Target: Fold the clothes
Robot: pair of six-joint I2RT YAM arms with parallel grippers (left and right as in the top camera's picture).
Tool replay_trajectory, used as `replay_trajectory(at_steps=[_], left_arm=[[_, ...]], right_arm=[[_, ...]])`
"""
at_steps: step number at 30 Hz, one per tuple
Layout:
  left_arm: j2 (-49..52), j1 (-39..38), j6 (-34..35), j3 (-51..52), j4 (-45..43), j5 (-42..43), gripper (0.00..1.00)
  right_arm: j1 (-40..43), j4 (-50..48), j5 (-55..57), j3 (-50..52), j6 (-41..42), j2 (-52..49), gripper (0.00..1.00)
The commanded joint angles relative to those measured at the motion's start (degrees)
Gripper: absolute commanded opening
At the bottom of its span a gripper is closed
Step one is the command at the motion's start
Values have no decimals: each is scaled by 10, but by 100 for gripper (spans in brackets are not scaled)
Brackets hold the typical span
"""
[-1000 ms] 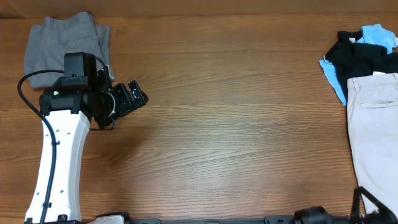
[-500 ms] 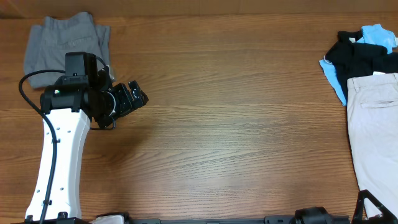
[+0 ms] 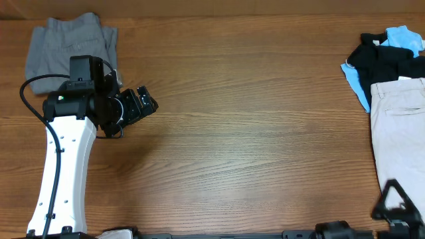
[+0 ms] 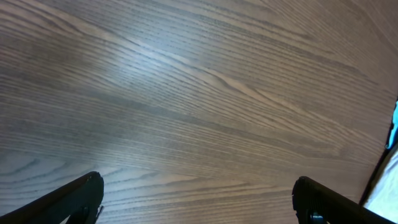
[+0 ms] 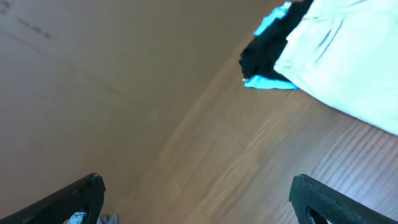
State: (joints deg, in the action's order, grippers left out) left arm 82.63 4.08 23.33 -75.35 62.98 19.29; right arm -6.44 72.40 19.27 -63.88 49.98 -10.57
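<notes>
The grey trousers (image 3: 66, 50) lie as a compact folded bundle, and the left gripper (image 3: 147, 103) is near them, to their right and closer to the robot, wide open and empty, while the right gripper (image 5: 196, 190), also open and empty, is well apart from them on the far right.

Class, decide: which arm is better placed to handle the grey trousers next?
Left. Its open tool hangs right beside the grey trousers; the right tool sits at the opposite edge, by the beige trousers.

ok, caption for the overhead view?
Grey trousers folded at the far-left corner; left pincer open nearby, holding nothing.
</notes>
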Motion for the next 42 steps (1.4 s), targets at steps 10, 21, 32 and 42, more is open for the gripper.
replay_trajectory(at_steps=[10,21,32,42], left_arm=[[2,-3,-15,-1,0,-3,100],[2,-3,-15,-1,0,-3,100],[2,-3,-15,-1,0,-3,100],[2,-3,-15,-1,0,-3,100]], right_arm=[[2,-403,-139,362,-273,103,100],[2,-662,-138,559,-275,103,100],[12,-727,-153,634,-333,104,100],[56,-678,-224,634,-433,104,100]])
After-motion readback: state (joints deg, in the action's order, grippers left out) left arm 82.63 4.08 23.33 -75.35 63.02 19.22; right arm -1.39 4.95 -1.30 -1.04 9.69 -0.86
